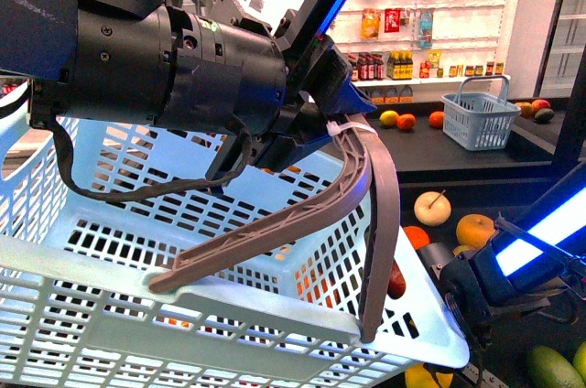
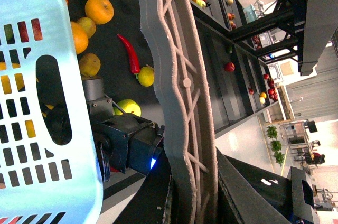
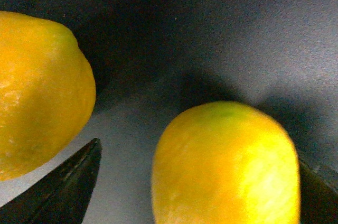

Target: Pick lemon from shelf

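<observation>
The lemon (image 3: pixel 227 166), bright yellow and oval, lies on the dark shelf tier (image 3: pixel 222 34). My right gripper (image 3: pixel 195 184) is open around it, one black finger (image 3: pixel 68 187) on either side, not touching. A second yellow fruit (image 3: pixel 37 92) lies beside it, outside the jaws. In the front view my right arm (image 1: pixel 476 292) reaches down at the lower right, past the corner of the pale blue basket (image 1: pixel 110 251). My left gripper (image 2: pixel 193 197) is shut on the basket's grey-brown handle (image 2: pixel 174 76) and holds the basket up in front of the shelf (image 1: pixel 476 168).
An orange-yellow round fruit (image 1: pixel 476 229), a pale pear (image 1: pixel 432 209) and a red chilli (image 2: pixel 129 55) lie on the tier. A small pale blue basket (image 1: pixel 481 113) and oranges (image 1: pixel 406 121) sit on a further tier. White bottle shelves (image 1: pixel 403 63) line the back wall.
</observation>
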